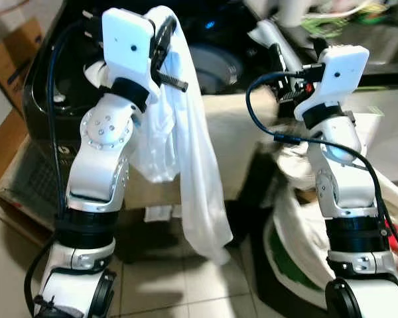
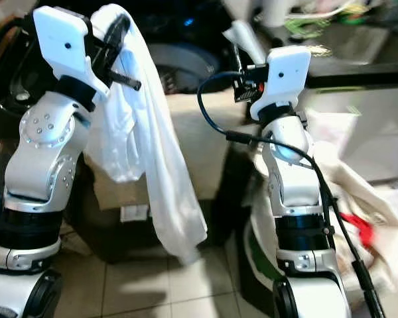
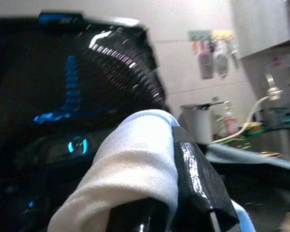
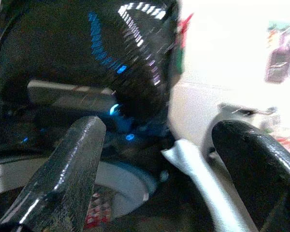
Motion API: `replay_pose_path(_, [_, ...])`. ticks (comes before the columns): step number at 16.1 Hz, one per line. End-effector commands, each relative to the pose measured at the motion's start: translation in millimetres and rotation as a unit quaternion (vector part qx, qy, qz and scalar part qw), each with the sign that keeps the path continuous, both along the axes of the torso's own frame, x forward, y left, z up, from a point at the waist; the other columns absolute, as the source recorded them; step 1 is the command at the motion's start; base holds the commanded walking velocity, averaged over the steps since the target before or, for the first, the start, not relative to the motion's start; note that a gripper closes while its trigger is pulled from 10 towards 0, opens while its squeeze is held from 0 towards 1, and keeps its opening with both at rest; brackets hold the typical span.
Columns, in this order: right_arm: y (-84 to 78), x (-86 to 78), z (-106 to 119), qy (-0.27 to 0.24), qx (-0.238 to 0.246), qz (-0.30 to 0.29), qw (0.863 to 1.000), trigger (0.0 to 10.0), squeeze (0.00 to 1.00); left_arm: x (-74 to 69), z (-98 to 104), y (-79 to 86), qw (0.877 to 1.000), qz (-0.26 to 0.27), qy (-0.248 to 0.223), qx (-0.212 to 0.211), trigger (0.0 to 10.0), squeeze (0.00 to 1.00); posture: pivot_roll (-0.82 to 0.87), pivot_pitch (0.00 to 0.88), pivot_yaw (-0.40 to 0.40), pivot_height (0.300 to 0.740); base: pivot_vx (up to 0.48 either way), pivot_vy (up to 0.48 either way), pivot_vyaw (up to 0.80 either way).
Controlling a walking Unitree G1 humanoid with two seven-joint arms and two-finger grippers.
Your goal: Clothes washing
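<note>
One white cloth (image 1: 186, 159) (long and hanging); one black washing machine (image 1: 212, 63); two robot arms; one left pincer (image 1: 164, 40); one right pincer (image 4: 159, 169); one white bag (image 2: 358, 192) of clothes; one cardboard box (image 1: 10, 53).

A white garment (image 1: 186, 152) is draped over the raised left gripper (image 1: 162, 43) and hangs down in long folds toward the tiled floor. Behind it, the black top-loading washing machine (image 1: 212, 63) is seen with its drum open.
</note>
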State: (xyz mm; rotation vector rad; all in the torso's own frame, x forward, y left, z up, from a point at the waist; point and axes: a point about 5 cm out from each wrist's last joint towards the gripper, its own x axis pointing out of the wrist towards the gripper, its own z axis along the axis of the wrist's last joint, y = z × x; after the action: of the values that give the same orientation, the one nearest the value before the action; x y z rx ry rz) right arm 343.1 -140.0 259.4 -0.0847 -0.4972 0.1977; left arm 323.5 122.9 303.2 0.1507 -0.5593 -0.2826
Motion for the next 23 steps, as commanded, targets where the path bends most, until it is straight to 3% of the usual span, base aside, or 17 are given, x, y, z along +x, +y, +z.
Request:
replay_pose_path(1, [-6.7, -0.4, -0.5, -0.002, -0.001, -0.009, 1.0, 10.0, 0.0, -5.5, 14.8, -1.4, 0.999, -0.005, -0.035, -0.014, 10.0, 0.0, 0.03, 0.0, 0.009, 0.74, 0.48, 0.0, 0.0])
replay_pose_path(3, [-6.7, -0.1, -1.7, -0.001, -0.002, -0.007, 1.0, 10.0, 0.0, -2.5, 17.4, 5.8, 0.998, 0.029, -0.038, -0.028, 10.0, 0.0, 0.03, 0.0, 0.008, 0.74, 0.24, 0.0, 0.0])
replay_pose_path(9, [-3.2, 0.4, -5.5, 0.004, -0.003, 0.002, 1.0, 10.0, 0.0, 7.2, 28.9, 16.8, 0.997, 0.066, -0.04, -0.032, 10.0, 0.0, 0.04, 0.0, 0.002, 0.74, 0.0, 0.0, 0.0])
replay_pose_path(12, [1.9, 2.6, -6.3, 0.006, 0.0, 0.011, 1.0, 10.0, 0.0, 33.6, 79.1, 9.8, 0.997, 0.054, -0.047, 0.007, 10.0, 0.0, 0.06, 0.0, -0.005, 0.74, 0.0, 0.0, 0.0])
replay_pose_path(13, [2.8, 2.7, -6.3, 0.005, 0.001, 0.012, 1.0, 10.0, 0.0, 36.0, 84.9, 7.2, 0.998, 0.05, -0.048, 0.012, 10.0, 0.0, 0.06, 0.0, -0.004, 0.74, 0.0, 0.0, 0.0])
replay_pose_path(16, [9.9, 2.8, -8.7, 0.008, 0.006, 0.019, 1.0, 10.0, 0.0, 49.7, 131.1, -24.0, 0.997, 0.012, -0.067, 0.046, 10.0, 0.0, 0.07, 0.0, 0.02, 0.74, 0.0, 0.0, 0.0])
replay_pose_path(17, [15.7, 0.7, -11.7, 0.009, 0.013, 0.021, 1.0, 10.0, 0.0, 53.4, 155.1, -47.9, 0.996, -0.013, -0.07, 0.06, 10.0, 0.0, 0.06, 0.0, 0.048, 0.74, 0.0, 0.0, 0.0])
replay_pose_path(18, [16.7, -0.1, -13.2, 0.01, 0.016, 0.019, 1.0, 10.0, 0.0, 52.5, 160.7, -56.0, 0.995, -0.023, -0.071, 0.062, 10.0, 0.0, 0.05, 0.0, 0.062, 0.74, 0.0, 0.0, 0.0])
replay_pose_path(20, [20.7, -3.7, -18.4, 0.014, 0.027, 0.015, 0.999, 10.0, 0.0, 42.8, 184.6, -80.9, 0.994, -0.058, -0.077, 0.058, 10.0, 0.0, 0.03, 0.0, 0.109, 0.74, 0.0, 0.0, 0.0])
replay_pose_path(22, [21.8, -7.1, -24.3, 0.018, 0.035, 0.006, 0.999, 10.0, 0.0, 12.2, 224.6, -117.7, 0.987, -0.109, -0.115, 0.04, 10.0, 0.0, 0.0, 0.0, 0.153, 0.74, 0.0, 0.0, 0.0])
replay_pose_path(23, [22.2, -7.4, -25.0, 0.019, 0.037, 0.004, 0.999, 10.0, 0.0, 7.0, 230.7, -121.8, 0.985, -0.107, -0.126, 0.042, 10.0, 0.0, 0.0, 0.0, 0.16, 0.74, 0.0, 0.0, 0.0])
